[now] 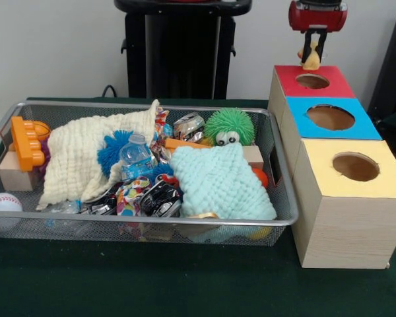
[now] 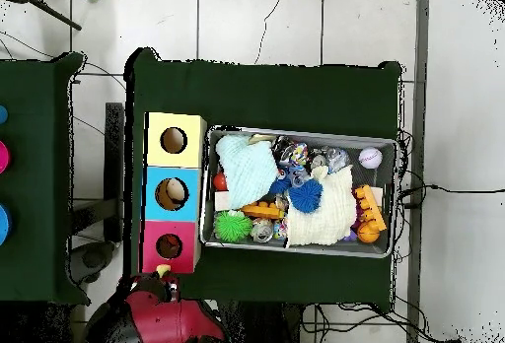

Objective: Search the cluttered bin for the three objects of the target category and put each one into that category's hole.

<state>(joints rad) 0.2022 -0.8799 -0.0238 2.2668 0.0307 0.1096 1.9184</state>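
Observation:
My gripper [image 1: 311,51] hangs just behind and above the red-faced wooden box [image 1: 336,84], shut on a small tan and orange object [image 1: 311,61]. The object hangs a little above and behind the round hole [image 1: 312,81]. In the overhead view the gripper [image 2: 163,282] is just off the red box's [image 2: 153,247] near end, close to the hole [image 2: 169,246]. The silver wire-mesh bin [image 1: 145,105] stands beside the boxes, full of clutter; it also shows in the overhead view [image 2: 296,131].
A blue-faced box [image 1: 363,125] and a yellow-faced box [image 1: 383,178] stand in line with the red one. The bin holds a cream cloth [image 1: 79,155], a mint cloth [image 1: 221,181], a green spiky ball [image 1: 230,125], a baseball [image 1: 3,203], an orange block [image 1: 25,142] and a water bottle [image 1: 135,155].

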